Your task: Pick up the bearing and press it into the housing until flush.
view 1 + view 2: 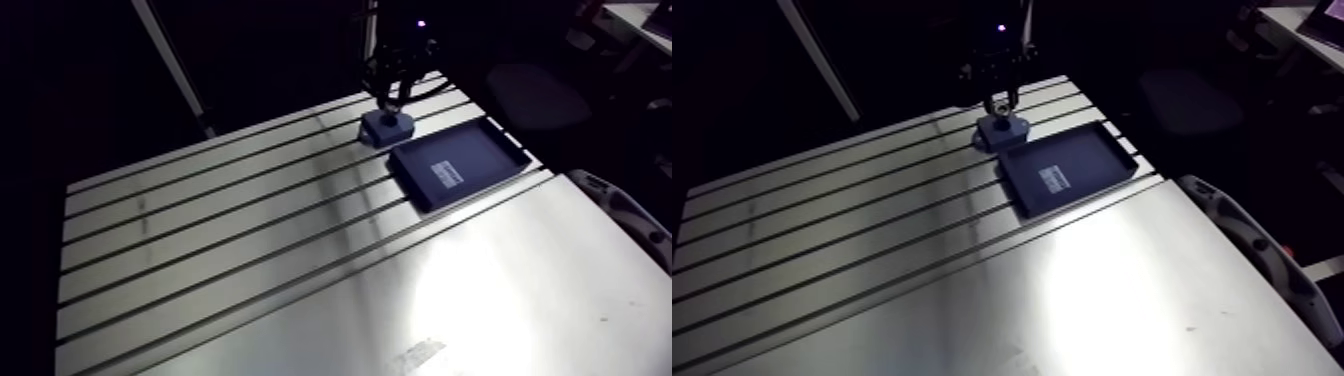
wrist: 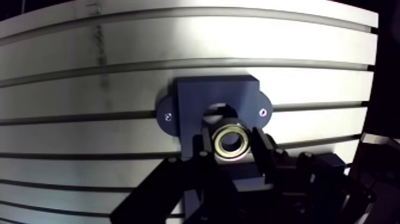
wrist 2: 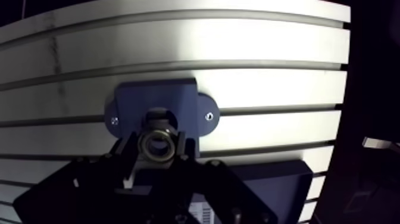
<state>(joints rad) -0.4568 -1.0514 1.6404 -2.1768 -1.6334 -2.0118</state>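
- The jaws are closed on the small silver-and-brass ring bearing (image 2: 231, 142). One dark finger presses against each side of its outer rim, and its hole faces the wrist camera.
- The bearing hangs right over the dark blue flanged housing block (image 2: 196, 98). The block sits on the slotted aluminium bench (image 1: 250, 230), just beside a shallow dark blue tray (image 1: 455, 165) with a white label.
- In the wrist view the housing's round bore (image 2: 221, 111) shows just ahead of the ring, so I judge it not yet seated. Whether it touches the rim cannot be told.
- Centre the ring over the bore before loading it; an offset would likely cock it and jam it.
- Hold the ring's face level with the housing top and descend straight and slowly.
- The fingers flank the ring and will probably meet the housing face before it is flush. Plan to let go and finish the press from above.
- Two small screw heads (image 2: 262, 111) in the flanges suggest the block is fastened and should not slide.
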